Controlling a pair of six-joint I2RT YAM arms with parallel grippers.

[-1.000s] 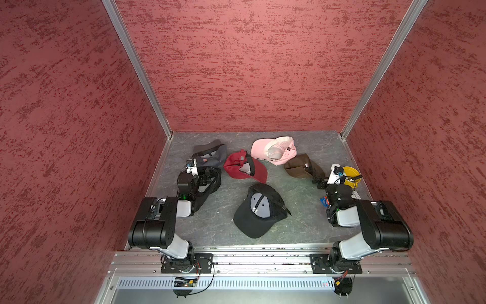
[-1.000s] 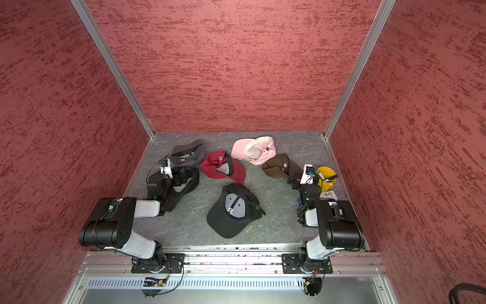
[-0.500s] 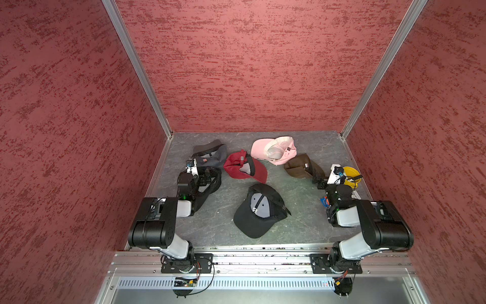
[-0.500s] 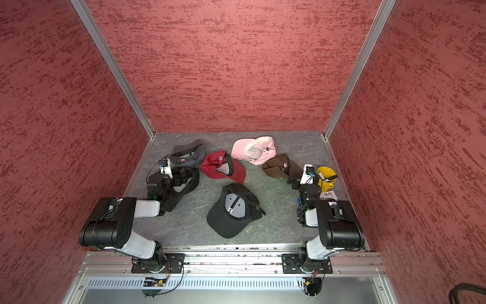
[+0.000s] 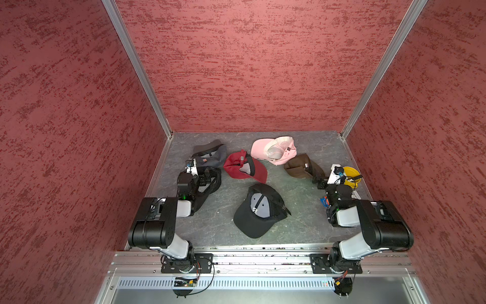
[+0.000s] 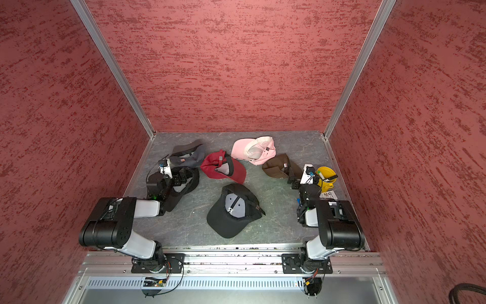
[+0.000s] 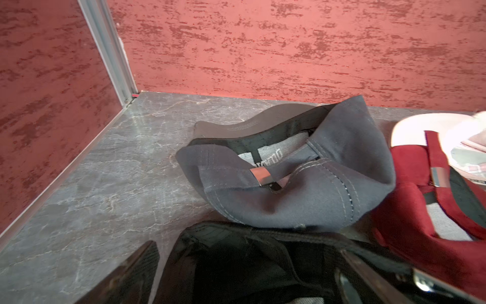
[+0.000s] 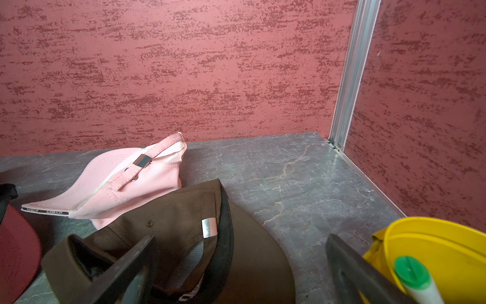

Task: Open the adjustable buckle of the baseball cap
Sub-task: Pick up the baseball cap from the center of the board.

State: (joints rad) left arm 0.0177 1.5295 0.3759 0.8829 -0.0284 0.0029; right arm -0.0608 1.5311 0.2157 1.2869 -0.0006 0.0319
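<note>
Several baseball caps lie upside down on the grey floor. In both top views a black cap [image 5: 259, 210] [image 6: 234, 210] with a grey lining is in the middle. Behind it are a grey cap [image 7: 302, 184], a red cap [image 5: 244, 168], a pink cap [image 8: 131, 181] and a brown cap [image 8: 184, 231]. Each of these has a small metal buckle, such as the grey cap's buckle [image 7: 259, 176] and the brown cap's buckle [image 8: 209, 227]. My left gripper [image 7: 247, 273] [image 5: 207, 179] stands open over another black cap [image 7: 236, 263]. My right gripper [image 8: 236, 273] [image 5: 319, 183] stands open over the brown cap's brim, holding nothing.
A yellow cup [image 8: 434, 250] [image 5: 351, 176] with a green-capped marker [image 8: 413, 273] stands right beside my right gripper. Red walls close in the left, right and back. A metal rail [image 5: 249, 259] runs along the front edge.
</note>
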